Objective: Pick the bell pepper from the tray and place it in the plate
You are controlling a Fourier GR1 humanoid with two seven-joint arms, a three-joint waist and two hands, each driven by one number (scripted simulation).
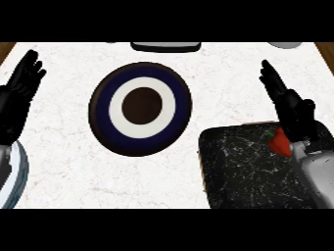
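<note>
No readable text.
No labels, brands, numbers or signs legible on any surface or object in head view.

We're looking down on a kitchen counter here, and the white marbled countertop [68, 162] with wood showing past its far corners says so right away. On it sits tableware: a round plate [141, 109] ringed in dark blue and white with a brown centre, and a dark speckled tray [245, 171] carrying a red bell pepper [279, 143], food out on the work surface. Along the far edge, a dark item with a pale rim [166, 46] peeks in, only partly visible.
</note>
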